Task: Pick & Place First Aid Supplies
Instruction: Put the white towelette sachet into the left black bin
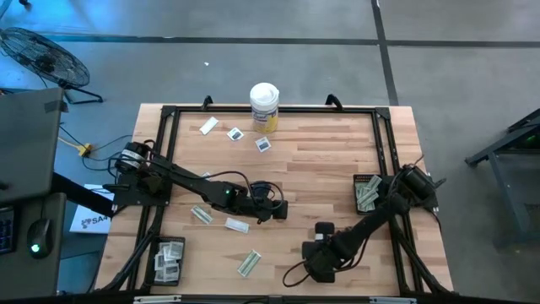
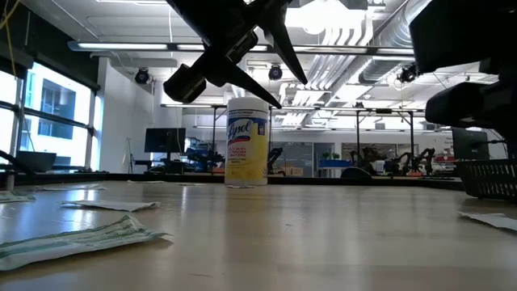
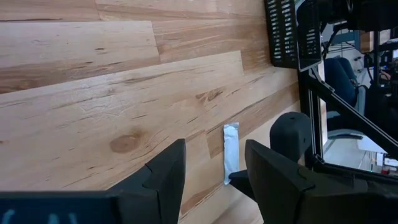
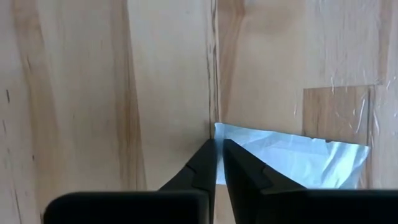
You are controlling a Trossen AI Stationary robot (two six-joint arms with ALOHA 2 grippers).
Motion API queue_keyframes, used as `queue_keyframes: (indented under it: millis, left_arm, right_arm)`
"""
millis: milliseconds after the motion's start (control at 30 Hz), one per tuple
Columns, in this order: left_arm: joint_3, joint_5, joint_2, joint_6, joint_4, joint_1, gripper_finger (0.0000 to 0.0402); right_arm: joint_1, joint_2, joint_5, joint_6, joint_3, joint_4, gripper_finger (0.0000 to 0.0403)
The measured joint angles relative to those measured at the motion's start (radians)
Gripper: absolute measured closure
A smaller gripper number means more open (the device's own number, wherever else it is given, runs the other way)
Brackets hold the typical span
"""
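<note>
The first aid supplies are small flat packets scattered on the wooden table [image 1: 337, 160]. One oblong pale packet [image 4: 298, 158] lies flat near the table's front right, also seen as the packet [image 3: 230, 149] in the left wrist view. My right gripper [image 4: 217, 149] points straight down at the packet's short end, its fingers almost together. My left gripper [image 3: 214, 168] hangs open above the table's middle [image 1: 276, 209], slanting down, with nothing between its fingers. More packets lie at the far left [image 1: 234, 133] and the near left [image 1: 236, 225]. My right gripper has the packet's short end [image 4: 225, 134] between its two fingertips, coming from above and pointing down. Only the very edge of the wrapper reaches between the tips. The rest of the packet lies flat on the table.
A tall white canister with a yellow label [image 1: 264, 105] stands at the far edge. A black basket [image 1: 365, 192] with packets sits at the right, another basket [image 1: 167, 260] at the near left. A black frame [image 1: 169, 114] borders the table.
</note>
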Motion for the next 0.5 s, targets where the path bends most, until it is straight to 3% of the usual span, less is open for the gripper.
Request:
queue_keyframes:
  millis: [233, 500]
  left_arm:
    - [0.0, 0.0, 0.0, 0.0, 0.0, 0.0, 0.0238]
    - [0.0, 0.0, 0.0, 0.0, 0.001, 0.0, 0.0238]
  right_arm:
    - [-0.012, 0.004, 0.006, 0.026, 0.0, -0.009, 0.04]
    - [0.032, -0.085, 0.128, 0.027, -0.004, -0.072, 0.0402]
